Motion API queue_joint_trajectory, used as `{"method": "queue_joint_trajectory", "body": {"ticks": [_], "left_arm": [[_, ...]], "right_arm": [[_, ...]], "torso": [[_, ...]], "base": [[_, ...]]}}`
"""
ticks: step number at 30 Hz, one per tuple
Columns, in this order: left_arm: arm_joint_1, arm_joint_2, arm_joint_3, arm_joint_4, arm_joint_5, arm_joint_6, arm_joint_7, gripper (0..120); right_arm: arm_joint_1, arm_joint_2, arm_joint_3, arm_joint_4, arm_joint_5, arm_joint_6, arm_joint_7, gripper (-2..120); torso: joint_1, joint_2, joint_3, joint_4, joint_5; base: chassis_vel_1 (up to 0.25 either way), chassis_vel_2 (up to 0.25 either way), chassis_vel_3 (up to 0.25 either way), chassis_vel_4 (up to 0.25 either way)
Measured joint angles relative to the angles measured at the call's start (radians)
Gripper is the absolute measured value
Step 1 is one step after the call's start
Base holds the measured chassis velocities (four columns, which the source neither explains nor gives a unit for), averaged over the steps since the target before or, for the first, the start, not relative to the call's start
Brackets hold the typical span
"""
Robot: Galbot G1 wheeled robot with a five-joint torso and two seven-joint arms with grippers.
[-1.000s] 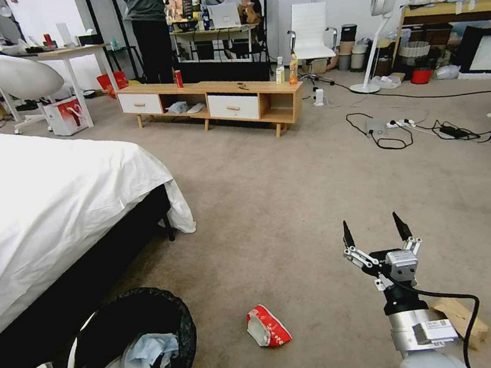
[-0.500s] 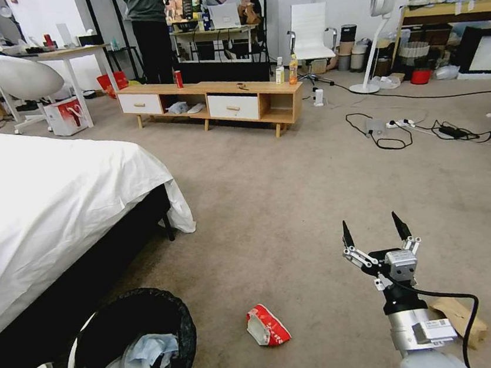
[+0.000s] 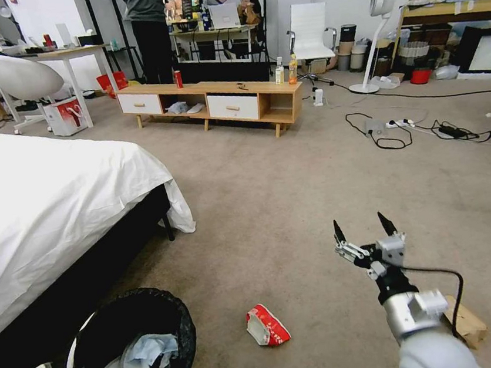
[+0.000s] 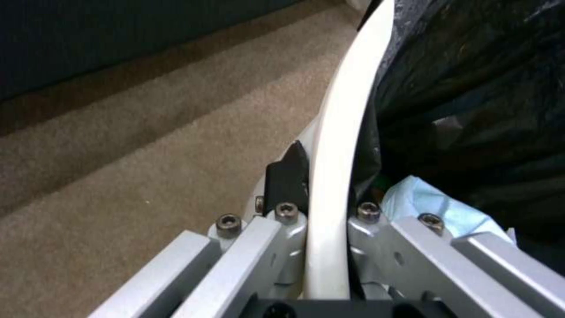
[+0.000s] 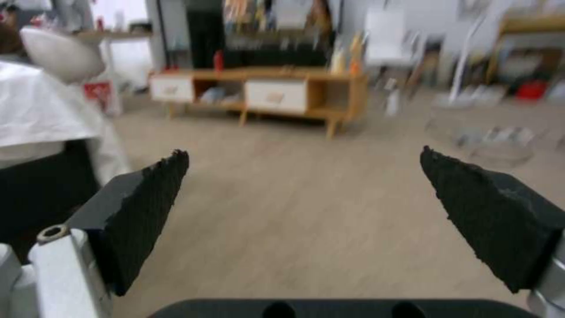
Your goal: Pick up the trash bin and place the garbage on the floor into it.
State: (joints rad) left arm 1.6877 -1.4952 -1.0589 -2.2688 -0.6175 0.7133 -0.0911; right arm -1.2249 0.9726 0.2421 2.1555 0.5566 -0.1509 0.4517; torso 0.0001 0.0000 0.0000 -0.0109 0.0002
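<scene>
Brown paper bag half hidden behind right arm; trash bin cropped

Trash bin: round, white, black-bag lined, near left beside bed, light blue mask and white piece inside. Red-white snack packet: crumpled on floor, right of bin. Brown paper bag: floor, near right.
</scene>
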Motion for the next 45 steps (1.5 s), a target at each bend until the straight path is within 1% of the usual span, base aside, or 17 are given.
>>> {"method": "queue_joint_trajectory", "body": {"ticks": [1,2,4,5,6,7,9,10,12,13,14,17,22,28,31,40,45], "left_arm": [[0.002,0.0,-0.002,-0.002,0.0,0.0,0.0,1],[0.002,0.0,-0.002,-0.002,0.0,0.0,0.0,1],[0.003,0.002,-0.009,-0.005,-0.001,0.0,0.0,1],[0.003,0.002,-0.009,-0.005,-0.001,0.0,0.0,1],[0.002,0.003,-0.012,-0.006,-0.002,0.0,0.0,2],[0.002,0.003,-0.012,-0.006,-0.002,0.0,0.0,2],[0.0,0.005,-0.022,-0.006,-0.008,0.001,-0.001,1],[0.0,0.005,-0.022,-0.006,-0.008,0.001,-0.001,1],[-0.002,0.008,-0.037,-0.003,-0.014,0.004,-0.004,1],[-0.002,0.008,-0.037,-0.003,-0.014,0.004,-0.004,1],[-0.003,0.011,-0.046,0.004,-0.011,0.004,-0.004,1],[-0.003,0.014,-0.06,0.016,-0.005,0.004,-0.004,1],[-0.008,0.01,-0.059,0.03,0.0,0.003,-0.001,1],[-0.016,0.009,-0.057,0.041,0.003,0.001,0.0,1],[-0.017,0.006,-0.057,0.046,0.005,-0.001,0.0,1],[-0.016,0.003,-0.059,0.058,0.011,-0.007,0.006,1],[-0.016,-0.003,-0.055,0.066,0.025,-0.012,0.012,1]], "right_arm": [[0.058,-0.021,-0.039,0.019,0.099,-0.069,0.039,100],[0.058,-0.021,-0.039,0.019,0.099,-0.069,0.039,100],[0.168,-0.048,-0.113,0.046,0.289,-0.188,0.111,100],[0.168,-0.048,-0.113,0.046,0.289,-0.188,0.111,100],[0.213,-0.055,-0.144,0.049,0.363,-0.237,0.136,100],[0.213,-0.055,-0.144,0.049,0.363,-0.237,0.136,100],[0.308,-0.059,-0.202,0.038,0.51,-0.339,0.172,100],[0.308,-0.059,-0.202,0.038,0.51,-0.339,0.172,100],[0.387,-0.056,-0.25,0.016,0.659,-0.427,0.208,100],[0.387,-0.056,-0.25,0.016,0.659,-0.427,0.208,100],[0.418,-0.054,-0.268,0.005,0.713,-0.459,0.221,100],[0.471,-0.051,-0.311,-0.031,0.79,-0.506,0.229,100],[0.499,-0.033,-0.382,-0.08,0.833,-0.544,0.257,100],[0.516,-0.002,-0.448,-0.143,0.855,-0.583,0.282,100],[0.536,0.031,-0.488,-0.227,0.855,-0.593,0.285,100],[0.568,0.09,-0.543,-0.371,0.814,-0.592,0.25,100],[0.585,0.118,-0.564,-0.464,0.773,-0.59,0.184,100]], "torso": [[0.0,0.0,0.0,0.0001,-0.0003],[0.0,0.0,0.0,0.0001,-0.0003],[0.0,0.0,0.0,0.0001,-0.0002],[0.0,0.0,0.0,0.0001,-0.0002],[0.0,0.0,0.0,0.0003,-0.0004],[0.0,0.0,0.0,0.0003,-0.0004],[0.0,0.0,0.0,0.0,-0.0004],[0.0,0.0,0.0,0.0,-0.0004],[0.0,0.0,0.0,-0.0001,0.0],[0.0,0.0,0.0,-0.0001,0.0],[0.0,0.0,0.0,-0.0001,-0.0003],[0.0,0.0,0.0,0.0003,-0.0003],[0.0,0.0,0.0,-0.0004,-0.0003],[0.0,0.0,0.0,0.0,-0.0002],[0.0,0.0,0.0,0.0001,-0.0002],[0.0,0.0,0.0,-0.0001,-0.0002],[0.0,0.0,0.0,0.0,-0.0004]], "base": [[0.0,0.0,0.0,0.0],[0.0,0.0,0.0,0.0],[0.0,0.0,0.0,0.0],[0.0,0.0,0.0,0.0],[0.0,0.0,0.0,0.0],[0.0,0.0,0.0,0.0],[0.0,0.0,0.0,0.0],[0.0,0.0,0.0,0.0],[0.0,0.0,0.0,0.0],[0.0,0.0,0.0,0.0],[0.0,0.0,0.0,0.0],[0.0,0.0,0.0,0.0],[0.0,0.0,0.0,0.0],[0.0,0.0,0.0,0.0],[0.0,0.0,0.0,0.0],[0.0,0.0,0.0,0.0],[0.0,0.0,0.0,0.0]]}}
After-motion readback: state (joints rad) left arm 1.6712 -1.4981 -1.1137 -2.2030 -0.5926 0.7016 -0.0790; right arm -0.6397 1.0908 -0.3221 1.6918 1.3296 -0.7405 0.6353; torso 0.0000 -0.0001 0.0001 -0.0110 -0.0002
